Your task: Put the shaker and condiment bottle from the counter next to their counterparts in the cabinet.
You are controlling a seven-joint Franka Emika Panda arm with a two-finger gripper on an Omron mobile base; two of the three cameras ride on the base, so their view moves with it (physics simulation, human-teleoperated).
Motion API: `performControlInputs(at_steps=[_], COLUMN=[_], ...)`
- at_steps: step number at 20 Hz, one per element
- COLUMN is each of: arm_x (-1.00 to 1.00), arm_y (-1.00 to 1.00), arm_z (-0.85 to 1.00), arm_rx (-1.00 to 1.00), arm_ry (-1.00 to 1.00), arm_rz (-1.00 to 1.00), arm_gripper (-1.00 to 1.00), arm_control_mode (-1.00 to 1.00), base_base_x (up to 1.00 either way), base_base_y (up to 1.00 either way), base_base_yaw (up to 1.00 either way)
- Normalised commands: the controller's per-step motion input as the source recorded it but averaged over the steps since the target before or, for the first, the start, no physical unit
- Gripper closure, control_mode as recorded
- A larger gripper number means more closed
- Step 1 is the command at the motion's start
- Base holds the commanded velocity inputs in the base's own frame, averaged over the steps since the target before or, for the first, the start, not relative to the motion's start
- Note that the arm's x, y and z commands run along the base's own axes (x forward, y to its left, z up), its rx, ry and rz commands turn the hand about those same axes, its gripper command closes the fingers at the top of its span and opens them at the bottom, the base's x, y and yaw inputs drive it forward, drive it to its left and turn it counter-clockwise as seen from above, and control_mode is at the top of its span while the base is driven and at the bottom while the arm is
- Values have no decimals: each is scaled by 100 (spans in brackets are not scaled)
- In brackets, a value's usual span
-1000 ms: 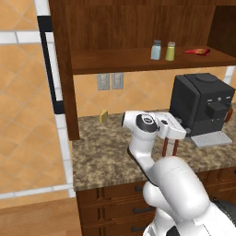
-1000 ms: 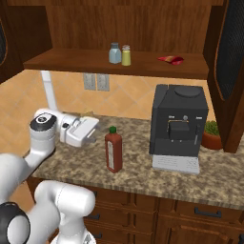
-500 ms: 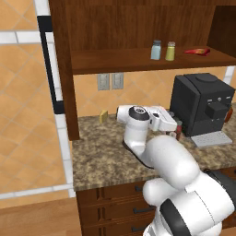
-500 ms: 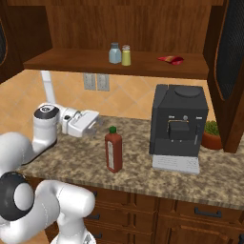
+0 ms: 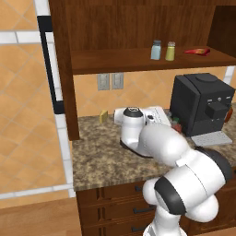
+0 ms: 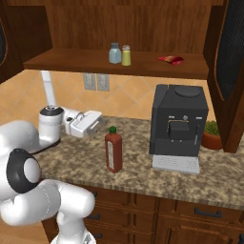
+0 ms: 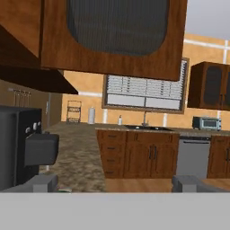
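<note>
The cabinet (image 6: 119, 66) shelf above the coffee machine (image 6: 178, 124) already carries the pale blue shaker (image 6: 115, 53), touching or just beside the yellow-green shaker (image 6: 126, 55), so 1 of 2 placements looks done. The tall condiment bottle (image 6: 113, 149) stands on the surface (image 6: 143, 171) left of the machine. The jaws (image 6: 97, 120), apart and empty, hover left of the bottle, probably not aligned.

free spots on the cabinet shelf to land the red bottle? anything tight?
Bare board left of the pale blue shaker, and between the yellow-green shaker and the flat red bottle. Tight where the two shakers stand close together. The tall condiment bottle stands on the counter.
</note>
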Motion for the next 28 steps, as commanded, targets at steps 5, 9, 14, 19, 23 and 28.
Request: performControlInputs(at_steps=[5, 9, 14, 19, 23, 28], arm_x=[8, 34, 22, 0, 4, 12], arm_y=[-7, -26, -28, -7, 0, 0], arm_z=[-13, -2, 0, -10, -17, -15], arm_rx=[-1, 17, 17, 7, 0, 0], arm_ry=[-5, 0, 0, 0, 0, 0], arm_rz=[-9, -9, -9, -5, -2, -2], arm_gripper=[-100, -100, -100, -100, -100, -100], arm_control_mode=[-100, -100, -100, -100, -100, -100], base_base_x=[0, 0, 0, 0, 0, 0], base_base_y=[0, 0, 0, 0, 0, 0], base_base_yaw=[0, 0, 0, 0, 0, 0])
